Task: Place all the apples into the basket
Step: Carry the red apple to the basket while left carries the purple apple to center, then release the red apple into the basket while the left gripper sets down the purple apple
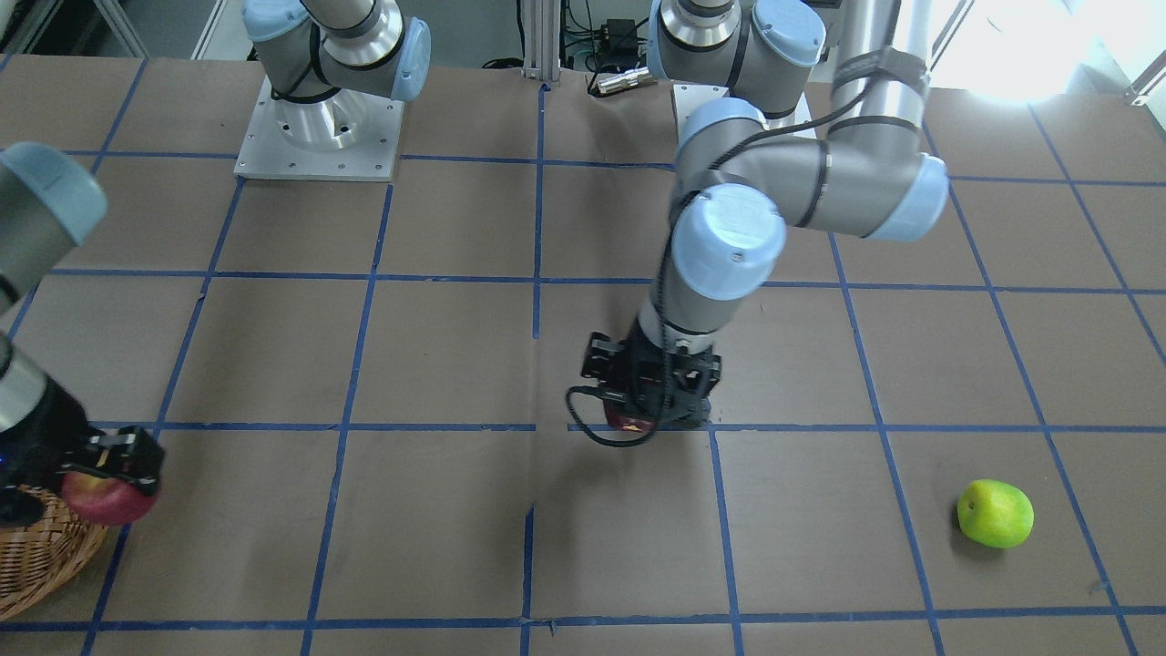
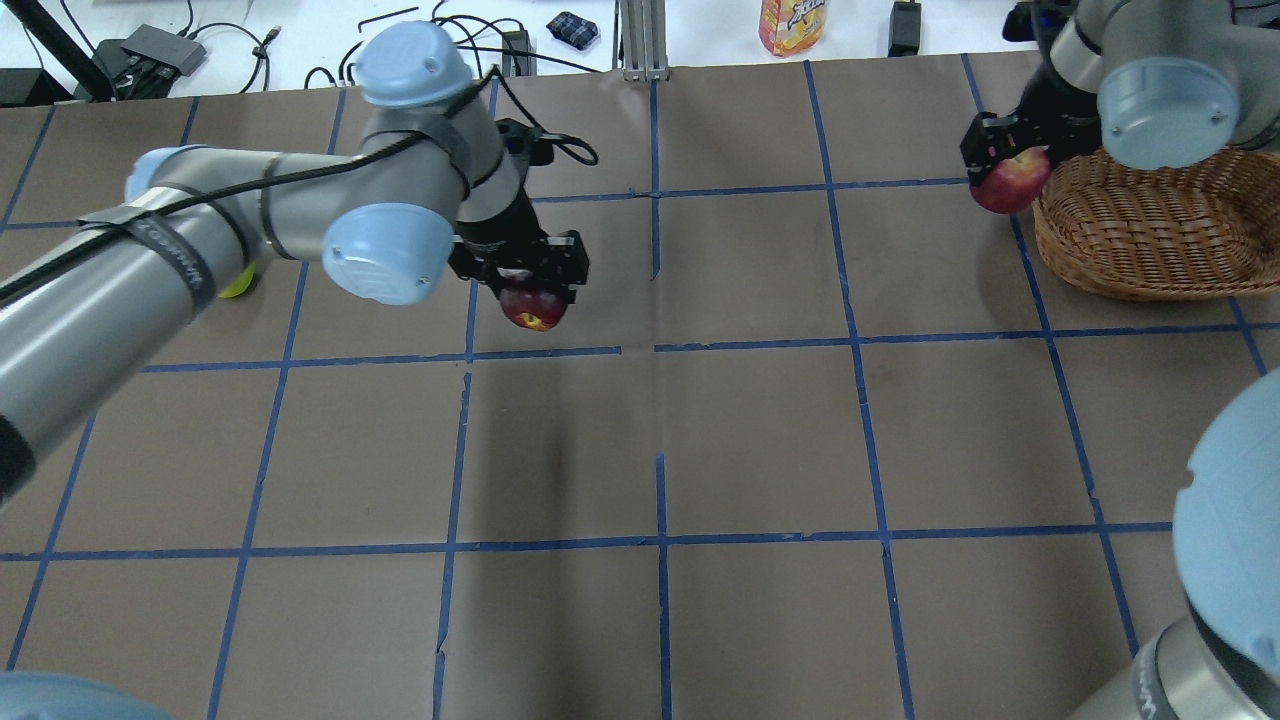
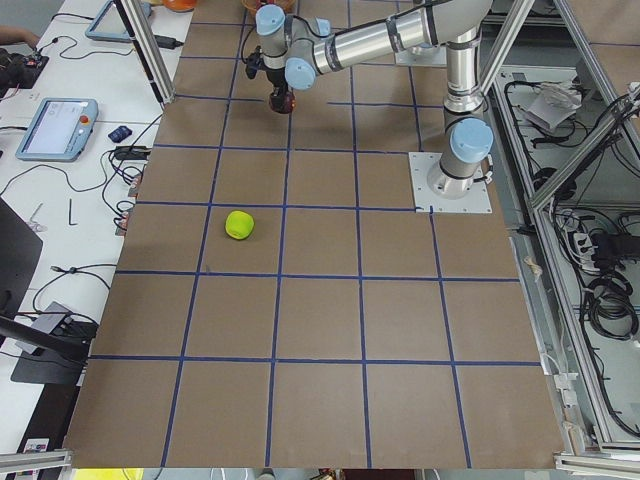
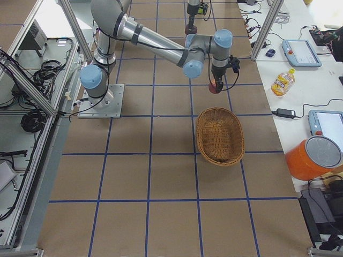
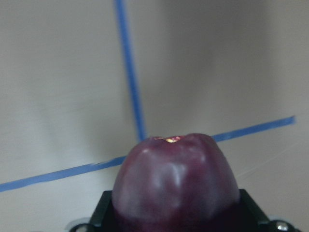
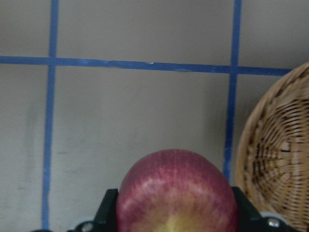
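Note:
My left gripper [image 2: 528,285] is shut on the dark maroon apple [image 2: 533,308], held well above the table left of centre; that apple fills the left wrist view [image 5: 176,186]. My right gripper [image 2: 1005,162] is shut on the red apple [image 2: 1010,183], held beside the left rim of the wicker basket [image 2: 1150,240], outside it. The right wrist view shows the red apple [image 6: 177,193] with the basket [image 6: 277,159] to its right. The lime green apple [image 1: 995,513] lies alone on the table on my left side, partly hidden behind my left arm in the overhead view [image 2: 238,284].
Brown table paper carries a blue tape grid. An orange bottle [image 2: 793,22], cables and small devices lie along the far edge. The arm bases [image 1: 319,128] stand at my side of the table. A side bench holds a tablet pendant [image 4: 302,52] and an orange bucket [image 4: 313,158].

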### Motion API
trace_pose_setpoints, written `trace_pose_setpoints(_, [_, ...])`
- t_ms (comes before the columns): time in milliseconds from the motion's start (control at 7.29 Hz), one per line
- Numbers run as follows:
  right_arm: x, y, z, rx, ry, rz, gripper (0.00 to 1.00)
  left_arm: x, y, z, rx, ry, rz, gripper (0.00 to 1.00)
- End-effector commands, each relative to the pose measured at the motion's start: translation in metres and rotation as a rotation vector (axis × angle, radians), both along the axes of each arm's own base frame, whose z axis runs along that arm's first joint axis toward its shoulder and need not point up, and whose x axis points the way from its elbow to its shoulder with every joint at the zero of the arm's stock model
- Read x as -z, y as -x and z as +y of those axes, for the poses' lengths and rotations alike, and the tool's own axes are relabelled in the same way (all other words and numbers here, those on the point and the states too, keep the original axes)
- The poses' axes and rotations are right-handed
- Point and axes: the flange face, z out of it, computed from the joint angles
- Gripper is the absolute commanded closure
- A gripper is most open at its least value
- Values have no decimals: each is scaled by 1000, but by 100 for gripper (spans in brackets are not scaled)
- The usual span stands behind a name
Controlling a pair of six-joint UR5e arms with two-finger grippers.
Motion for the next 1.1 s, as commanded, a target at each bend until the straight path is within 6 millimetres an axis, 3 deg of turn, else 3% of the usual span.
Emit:
trace_pose_setpoints(0, [21, 132, -19, -88, 106, -41, 42, 24, 109, 40, 2, 74, 27, 100])
trace_pose_setpoints(137, [35, 185, -34, -46, 95, -59, 42, 42, 136, 60, -8, 57, -11, 100])
trace_pose_setpoints(275, [51, 242, -36, -63, 67, -81, 41, 60, 142, 64, -28, 55, -56, 100])
trace_pose_setpoints(412, [67, 284, -34, -93, 97, -117, 37, 72, 143, 63, -22, 43, -63, 62])
trace_pose_setpoints(549, [75, 297, -29, -112, 103, -128, 34, 77, 144, 59, -36, 49, -61, 1])
trace_pose_setpoints(686, [78, 307, -20, -96, 93, -137, 33, 71, 148, 55, -38, 64, -37, 0])
trace_pose_setpoints(824, [77, 314, -14, -85, 83, -143, 28, 39, 142, 34, -46, 89, -32, 0])
trace_pose_setpoints(961, [78, 317, -11, -84, 77, -140, 0, 0, 122, 5, -87, 50, -52, 0])
